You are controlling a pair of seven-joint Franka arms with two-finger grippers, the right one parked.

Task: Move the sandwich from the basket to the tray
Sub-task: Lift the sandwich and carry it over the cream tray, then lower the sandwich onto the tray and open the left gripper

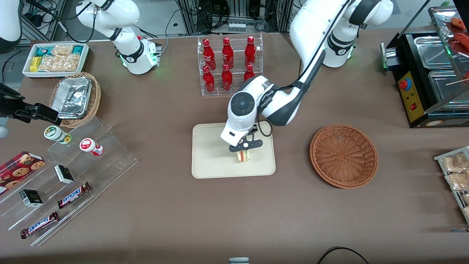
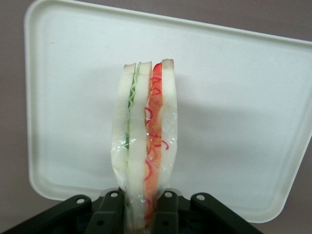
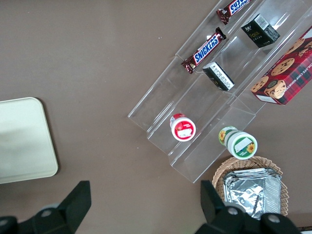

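Sandwich [image 2: 145,146]: clear-wrapped wedge, pale bread, green and red filling, pinched upright in the gripper [image 1: 244,151] over the tray [image 1: 209,161]; basket [image 1: 343,155] beside it, bottle rack [image 1: 230,64] farther off

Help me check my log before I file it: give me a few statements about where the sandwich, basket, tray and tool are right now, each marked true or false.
1. The tool is shut on the sandwich. True.
2. The sandwich lies in the basket. False: it is over the tray, held edge-on.
3. The basket holds nothing visible. True.
4. The tray sits toward the parked arm's end of the table from the basket. True.
5. The tool hovers above the red bottles. False: it is over the tray, nearer the front camera than the bottles.
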